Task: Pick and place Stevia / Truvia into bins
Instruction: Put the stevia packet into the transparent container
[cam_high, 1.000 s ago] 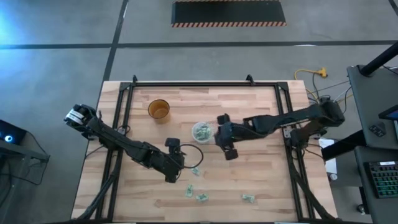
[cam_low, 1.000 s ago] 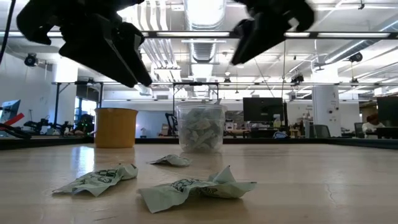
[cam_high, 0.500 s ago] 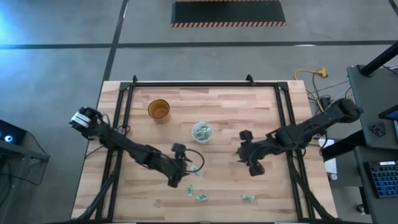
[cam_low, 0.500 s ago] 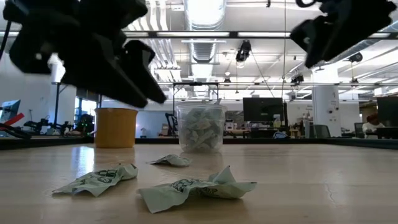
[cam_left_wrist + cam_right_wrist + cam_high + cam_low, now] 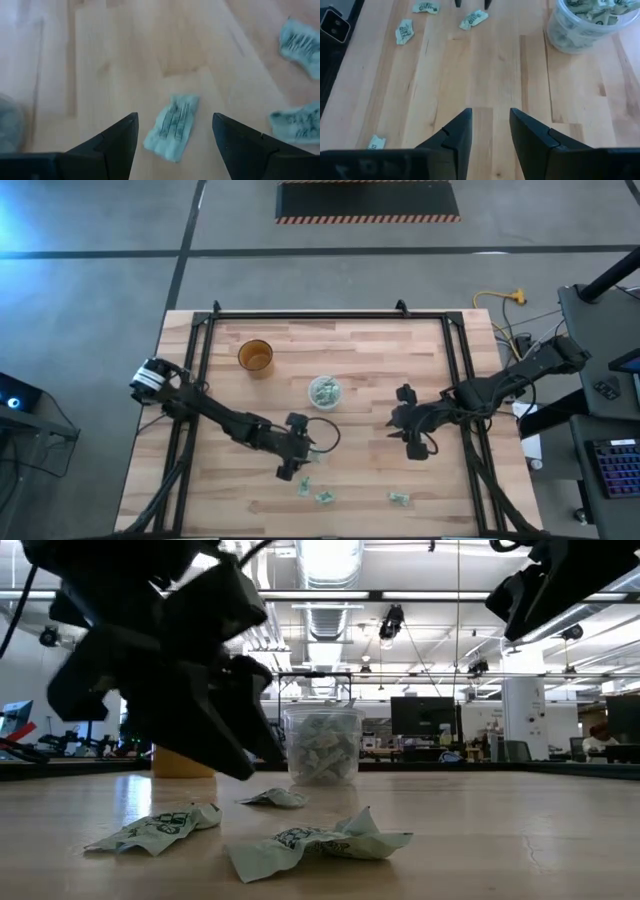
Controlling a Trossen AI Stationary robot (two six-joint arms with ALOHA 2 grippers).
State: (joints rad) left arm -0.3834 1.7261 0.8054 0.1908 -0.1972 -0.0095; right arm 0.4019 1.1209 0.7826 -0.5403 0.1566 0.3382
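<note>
Several pale green Stevia sachets lie flat on the wooden table near its near edge (image 5: 303, 488) (image 5: 324, 499) (image 5: 399, 499). One more sachet (image 5: 172, 127) lies just ahead of my open left gripper (image 5: 175, 117), whose fingers stand to either side of it without touching; in the high view that gripper (image 5: 303, 458) is low over the table. The translucent bin cup (image 5: 324, 392) stands upright at the table's middle, partly filled with sachets. My right gripper (image 5: 408, 438) is open, empty and raised, right of the cup; its wrist view shows the cup (image 5: 580, 22) beyond it.
An amber-brown cup (image 5: 256, 356) stands toward the far left of the table; in the low view my left arm mostly hides it. Black frame rails run along the left, right and far edges (image 5: 330, 317). Bare wood lies between the cup and my right gripper.
My right gripper has left its place beside the bin cup, moving toward the table's right and near edges. My left gripper has moved a little right and has come down toward the sachet in front of it. The sachets and cups have stayed put.
</note>
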